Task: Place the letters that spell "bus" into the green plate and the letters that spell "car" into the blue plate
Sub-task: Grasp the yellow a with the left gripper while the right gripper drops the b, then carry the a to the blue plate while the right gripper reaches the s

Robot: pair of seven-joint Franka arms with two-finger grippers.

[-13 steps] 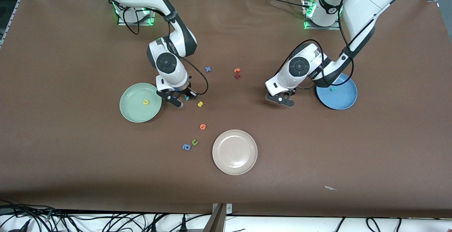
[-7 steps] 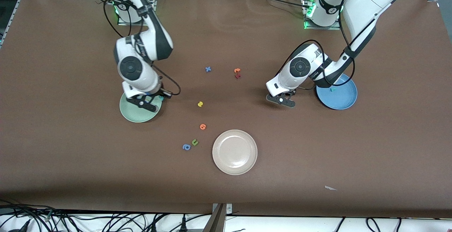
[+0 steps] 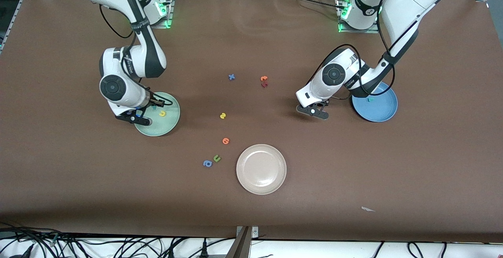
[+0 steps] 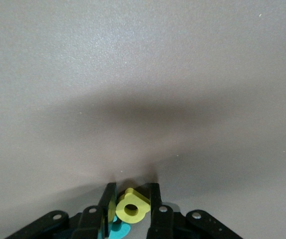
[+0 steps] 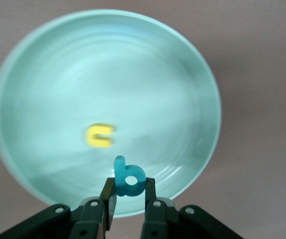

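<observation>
A teal "b" (image 5: 128,180) is clamped between the fingers of the right gripper (image 3: 138,113), which is held over the green plate (image 3: 169,123), above the part of it toward the right arm's end of the bench (image 3: 78,179). A yellow "u" (image 3: 162,113) lies in that pale mint, shallow-rimmed plate, just beside the held letter. A yellow "s" (image 3: 223,115) lies on the bare bench between the green plate and the left gripper (image 3: 314,110). Farther from the front camera, a blue x-shaped letter (image 3: 232,77) and an orange letter touching a dark red one (image 3: 264,81) are seen. Nearer to the camera lie an orange round letter (image 3: 225,141), a green "u" (image 3: 216,158), a blue "a" (image 3: 207,163) and a cream-white plate (image 3: 261,169). The left gripper is held low over the bench beside the blue plate (image 3: 383,112), closed narrowly on a yellow "a" (image 4: 132,208); a teal letter (image 4: 118,230) of unclear shape is seen against its fingers. A small teal "r" (image 3: 369,99) lies in the medium-blue plate.
</observation>
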